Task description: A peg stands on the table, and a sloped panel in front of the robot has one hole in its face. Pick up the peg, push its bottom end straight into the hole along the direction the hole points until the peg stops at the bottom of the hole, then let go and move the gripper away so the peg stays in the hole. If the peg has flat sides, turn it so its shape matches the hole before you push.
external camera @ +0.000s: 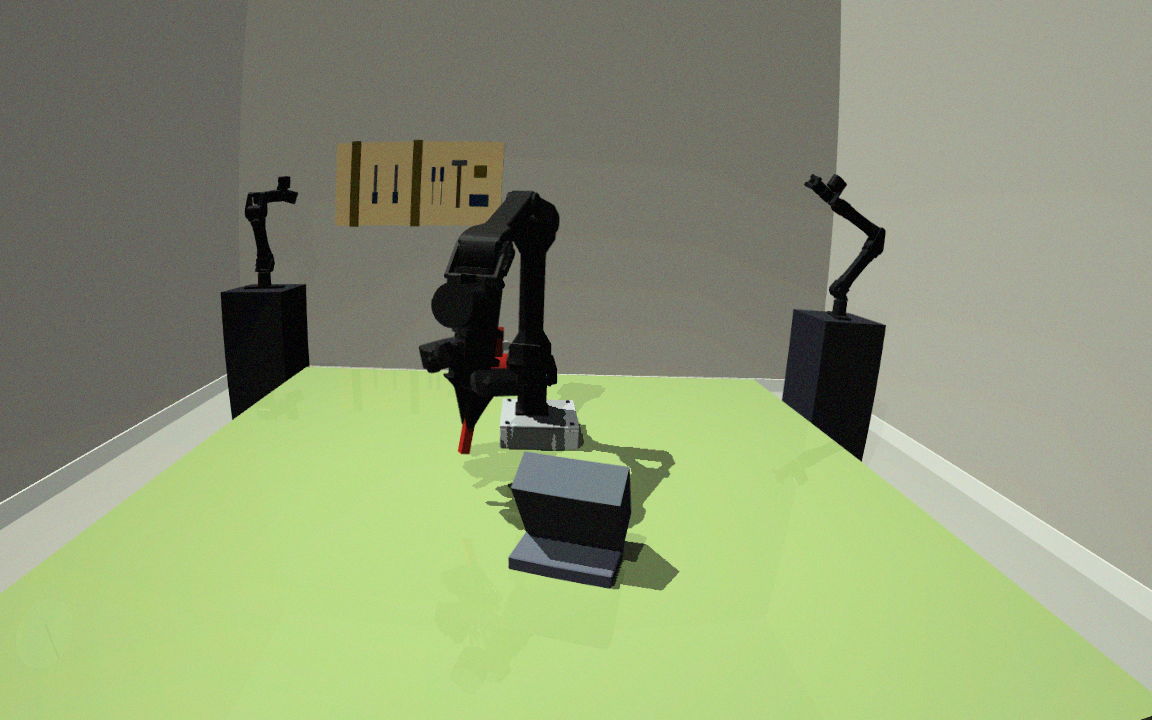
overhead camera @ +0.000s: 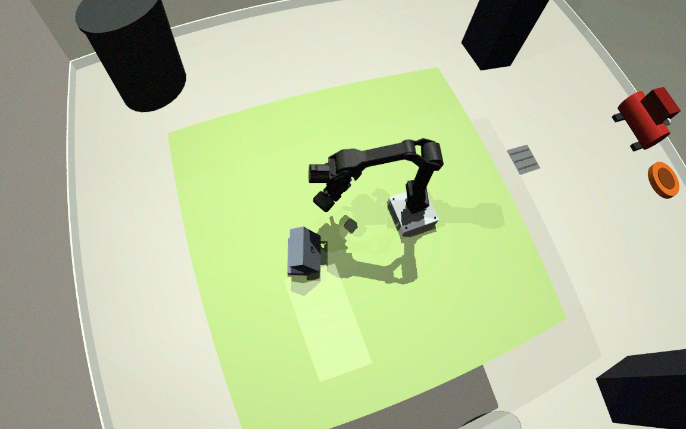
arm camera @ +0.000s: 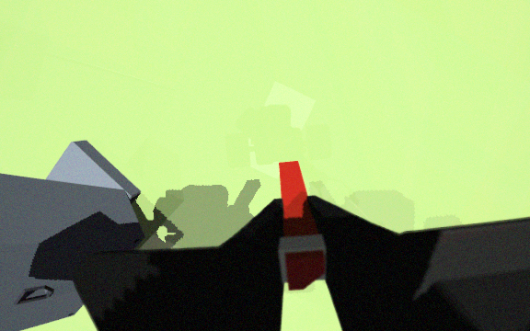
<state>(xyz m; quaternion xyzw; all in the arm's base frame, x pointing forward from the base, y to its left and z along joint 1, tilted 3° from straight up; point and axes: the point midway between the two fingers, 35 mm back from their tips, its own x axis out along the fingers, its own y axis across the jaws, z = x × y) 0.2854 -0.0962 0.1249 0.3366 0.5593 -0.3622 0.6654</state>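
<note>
My gripper (arm camera: 294,206) (external camera: 473,413) (overhead camera: 327,199) is shut on the red square-sided peg (arm camera: 292,186) (external camera: 465,439). It holds the peg upright in the air, with the peg's lower end sticking out below the fingertips, clear of the green table. The grey sloped panel (overhead camera: 302,248) (external camera: 569,501) (arm camera: 40,207) stands on the table in front of the robot base (overhead camera: 414,217) (external camera: 541,428). In the wrist view the panel is at the lower left with its small hole (arm camera: 35,293) in the face. The gripper hangs above and to one side of the panel, apart from it. The arm hides the peg in the overhead view.
A black cylinder (overhead camera: 132,53) and black pillars (overhead camera: 500,29) (external camera: 264,344) (external camera: 831,376) stand at the table's corners. A red object (overhead camera: 646,117) and an orange ring (overhead camera: 663,179) lie at the far right edge. A black box (overhead camera: 665,389) sits at the lower right.
</note>
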